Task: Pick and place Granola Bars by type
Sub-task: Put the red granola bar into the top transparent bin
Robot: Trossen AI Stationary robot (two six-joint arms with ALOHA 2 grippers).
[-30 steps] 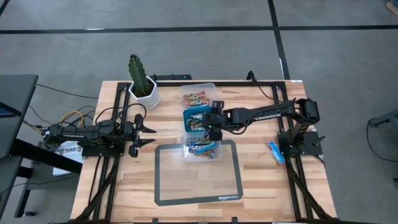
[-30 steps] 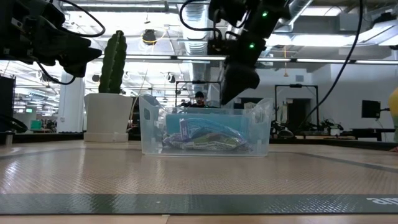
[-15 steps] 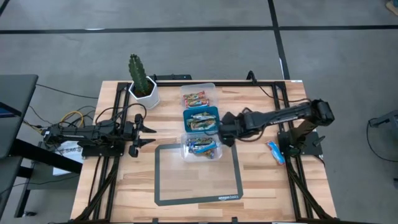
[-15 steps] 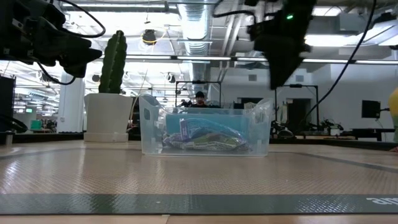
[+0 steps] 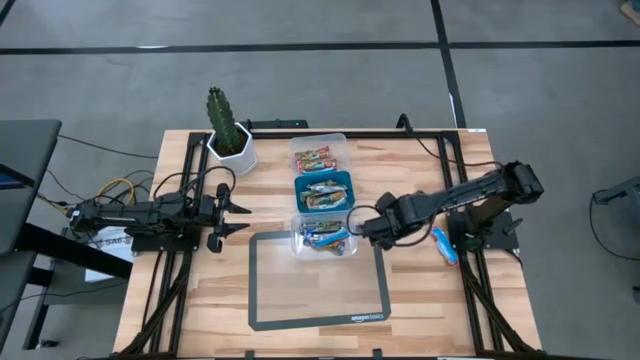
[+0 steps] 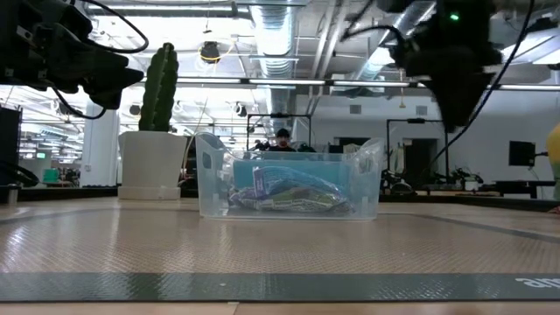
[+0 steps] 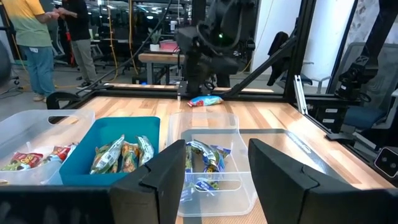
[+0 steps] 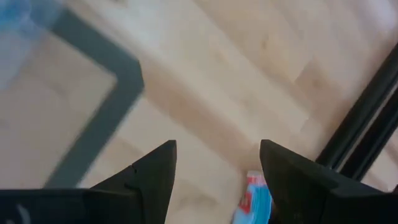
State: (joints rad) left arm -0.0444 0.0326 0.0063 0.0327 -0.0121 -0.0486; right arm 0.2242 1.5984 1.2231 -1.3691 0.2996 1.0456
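item: granola bars, sorted by type; stock listed near to far along the table.

- clear tub point(image 5: 323, 237), nearest, on the far edge of the grey mat point(image 5: 318, 305): blue-wrapped bars point(image 7: 205, 157) are held inside, loosely heaped.
- blue tub point(image 5: 322, 192), next behind: brown-gold bars point(image 7: 121, 154) are held.
- clear far tub point(image 5: 318, 156), beside the potted cactus point(image 5: 229, 130): red-and-green bars point(image 5: 314, 156) are held.
- stray blue bar point(image 5: 444, 244): left flat on bare wood at the right edge of the table, close to the right arm's base, well apart from the tubs; judged the piece not yet sorted.

handling, as judged: the bars are taken to be light, flat and slightly yielding, with slick crinkly foil; a pinch across the short width at mid-length is advised, the sealed ends being likely to slip or fold.

- right gripper point(image 8: 213, 163): hung above bare wood between the clear tub and the stray bar, fingers spread partway, nothing held.
- left gripper point(image 7: 212, 174): parked at the left of the table, pointed toward the tubs, fingers parted partway, nothing held.
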